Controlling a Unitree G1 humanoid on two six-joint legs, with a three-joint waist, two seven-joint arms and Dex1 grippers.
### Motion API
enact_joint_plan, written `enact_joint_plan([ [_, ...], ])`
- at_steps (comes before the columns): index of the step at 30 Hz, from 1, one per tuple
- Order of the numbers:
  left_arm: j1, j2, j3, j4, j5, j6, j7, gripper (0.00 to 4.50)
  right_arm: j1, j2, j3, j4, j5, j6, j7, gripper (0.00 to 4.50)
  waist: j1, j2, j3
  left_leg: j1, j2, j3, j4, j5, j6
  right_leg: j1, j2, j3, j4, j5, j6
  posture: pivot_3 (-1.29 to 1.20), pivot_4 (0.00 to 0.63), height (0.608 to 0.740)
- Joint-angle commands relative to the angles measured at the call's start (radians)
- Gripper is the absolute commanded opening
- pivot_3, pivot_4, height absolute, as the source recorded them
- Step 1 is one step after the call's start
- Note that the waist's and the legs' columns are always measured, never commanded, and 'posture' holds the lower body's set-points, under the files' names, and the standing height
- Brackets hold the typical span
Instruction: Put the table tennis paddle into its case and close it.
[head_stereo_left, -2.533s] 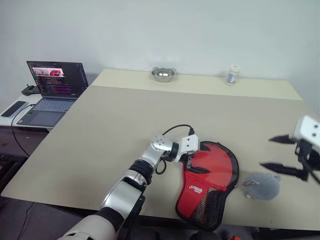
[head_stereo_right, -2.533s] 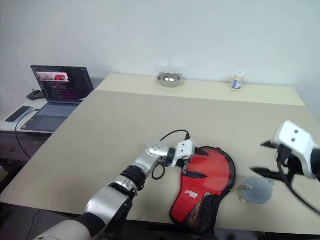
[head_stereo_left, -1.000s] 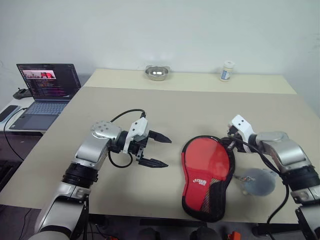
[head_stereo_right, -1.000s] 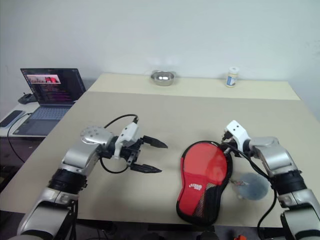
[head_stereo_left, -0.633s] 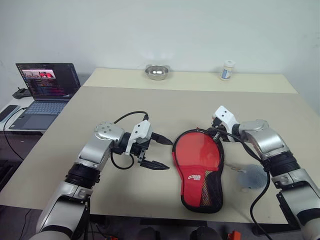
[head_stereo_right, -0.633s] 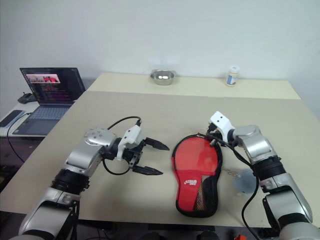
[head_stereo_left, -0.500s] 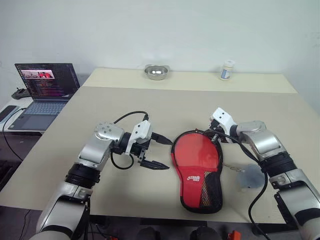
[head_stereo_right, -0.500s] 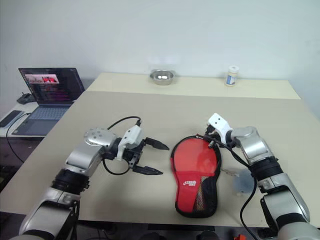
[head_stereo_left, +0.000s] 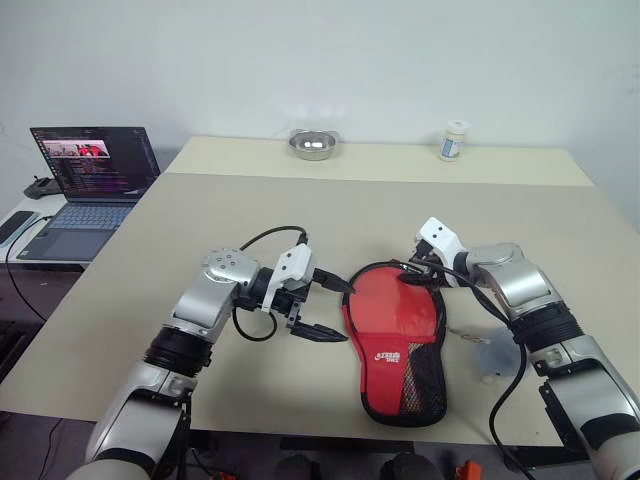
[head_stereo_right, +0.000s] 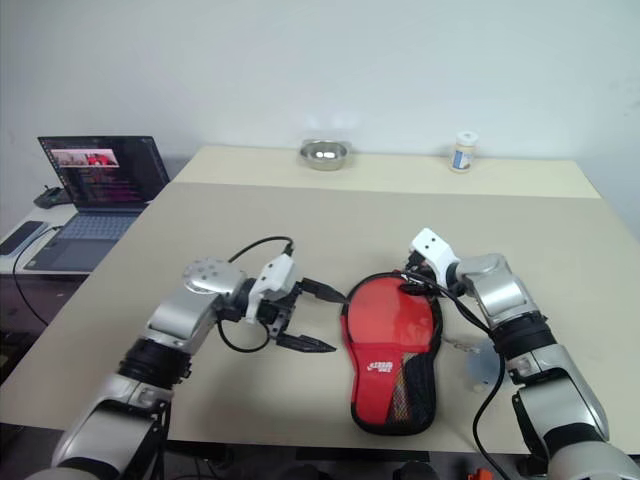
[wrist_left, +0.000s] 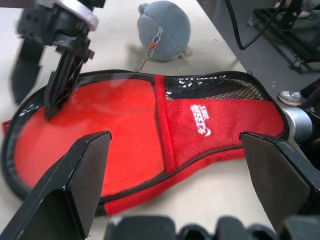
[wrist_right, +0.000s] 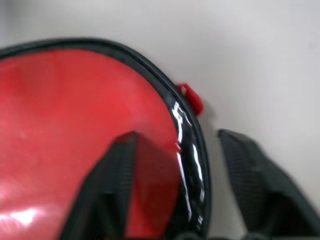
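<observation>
The case (head_stereo_left: 398, 330) is laid flat on the table (head_stereo_left: 200, 230), red side up, round end away from the robot, mesh pocket toward the near edge. The right gripper (wrist_right: 175, 187) is parted, one finger over the red face, the other outside the black rim; nothing is gripped. The left gripper (head_stereo_left: 328, 305) is held wide open and empty, just beside the case. A grey plush (wrist_left: 165, 30) is seen near the case.

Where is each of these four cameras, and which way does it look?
Left and right eye views: on the head, looking down over both arms at the red paddle-shaped fabric case on the beige table.
Left wrist view: along the left gripper, jaws open, at the case.
Right wrist view: along the right gripper, astride the case's black rim.
All share the case.
</observation>
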Motion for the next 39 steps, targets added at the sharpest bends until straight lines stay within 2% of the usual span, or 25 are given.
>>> enact_joint_plan([
  [1, -0.046, -0.038, -0.013, 0.027, 0.013, -0.042, -0.003, 4.5, -0.035, -0.024, -0.078, -0.127, 0.04, 0.048, -0.012, 4.2, 0.002, 0.0, 0.0, 0.0, 0.0, 0.0, 0.0, 0.0, 0.0, 0.0, 0.0, 0.0, 0.0, 0.0, 0.0, 0.0, 0.15, 0.74],
  [2, -0.06, -0.058, -0.023, 0.058, 0.027, -0.067, -0.001, 4.5, -0.019, -0.046, -0.101, -0.2, 0.056, 0.087, -0.011, 4.48, 0.002, 0.0, 0.0, 0.0, 0.0, 0.0, 0.0, 0.0, 0.0, 0.0, 0.0, 0.0, 0.0, 0.0, 0.0, 0.0, 0.15, 0.74],
  [7, -0.127, -0.149, -0.044, 0.201, 0.074, -0.139, 0.026, 4.5, 0.107, -0.185, -0.177, -0.53, 0.122, 0.255, 0.014, 4.48, 0.018, 0.0, 0.001, -0.002, 0.0, -0.001, 0.0, 0.0, 0.0, 0.0, 0.0, -0.001, -0.003, 0.0, 0.0, 0.0, 0.15, 0.74],
  [9, -0.154, -0.188, -0.051, 0.257, 0.088, -0.161, 0.031, 4.5, 0.214, -0.3, -0.207, -0.696, 0.173, 0.321, 0.075, 4.48, 0.026, 0.0, 0.001, -0.002, 0.0, -0.001, 0.0, 0.0, 0.001, 0.0, 0.0, -0.001, -0.004, 0.0, 0.0, 0.0, 0.15, 0.74],
  [13, -0.218, -0.283, -0.065, 0.416, 0.138, -0.254, 0.064, 4.5, 0.511, -0.499, -0.418, -0.996, 0.27, 0.415, 0.166, 4.48, 0.038, 0.0, 0.001, -0.005, -0.001, -0.002, 0.0, -0.002, 0.003, 0.0, 0.0, -0.003, -0.007, -0.001, 0.001, 0.0, 0.15, 0.74],
  [19, -0.258, -0.384, -0.076, 0.539, 0.178, -0.332, 0.055, 4.5, 0.772, -0.547, -0.682, -1.252, 0.43, 0.539, 0.226, 4.48, 0.024, -0.002, 0.002, -0.007, -0.001, -0.006, 0.0, -0.002, 0.003, 0.002, -0.001, -0.01, -0.011, 0.0, 0.002, 0.0, 0.15, 0.74],
  [23, -0.283, -0.402, -0.081, 0.649, 0.222, -0.379, 0.065, 4.5, 0.9, -0.569, -0.733, -1.315, 0.438, 0.537, 0.211, 4.48, 0.022, -0.002, 0.002, -0.005, -0.001, -0.007, 0.0, -0.002, 0.003, 0.004, 0.0, -0.011, -0.01, 0.0, 0.002, 0.0, 0.15, 0.74],
  [30, -0.308, -0.38, -0.079, 0.811, 0.307, -0.478, 0.092, 4.5, 1.086, -0.611, -0.666, -1.214, 0.254, 0.308, 0.118, 4.48, 0.028, -0.003, 0.003, -0.004, -0.002, -0.008, 0.0, -0.002, 0.003, 0.005, 0.0, -0.012, -0.012, 0.0, 0.003, 0.0, 0.15, 0.74],
  [39, -0.295, -0.383, -0.066, 0.84, 0.327, -0.514, 0.094, 4.5, 1.116, -0.63, -0.527, -1.098, 0.14, 0.115, 0.085, 4.48, 0.028, -0.004, 0.003, 0.0, -0.001, -0.009, 0.0, -0.002, 0.003, 0.011, 0.0, -0.013, -0.013, -0.001, 0.003, 0.0, 0.15, 0.74],
])
